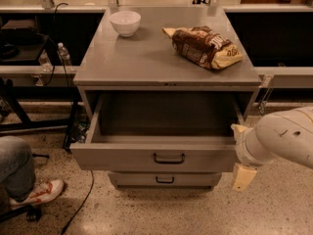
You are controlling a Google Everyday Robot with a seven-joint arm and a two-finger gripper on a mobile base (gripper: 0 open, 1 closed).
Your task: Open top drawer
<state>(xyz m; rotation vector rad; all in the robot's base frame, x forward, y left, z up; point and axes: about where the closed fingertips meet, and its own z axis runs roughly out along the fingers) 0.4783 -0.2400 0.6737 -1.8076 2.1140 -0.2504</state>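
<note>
— Where was the top drawer [122, 156]?

— It stood well out of the cabinet, with its front panel forward of the surface [146, 58] edge and the deep grey box open to view. The black loop handle [168, 158] sat at the centre of the front. The lower drawer [165, 179] was set back beneath it.

— And your tool?

— My tool [239, 155] hung off the right end of that front, just beside its corner. It was released, with the cream pads [243, 176] spread one above the other and gripping nothing.

— Room to move?

— Speckled floor [161, 212] lay open in front and to my right. On the left, a jeans leg [14, 165], a red-and-white sneaker [38, 194] and a black cable [83, 199] crowded the drawer's corner.

— Up top?

— A white bowl [125, 22] was near the back left edge, and a brown snack bag [203, 47] lay toward the right edge. They were well apart.
</note>
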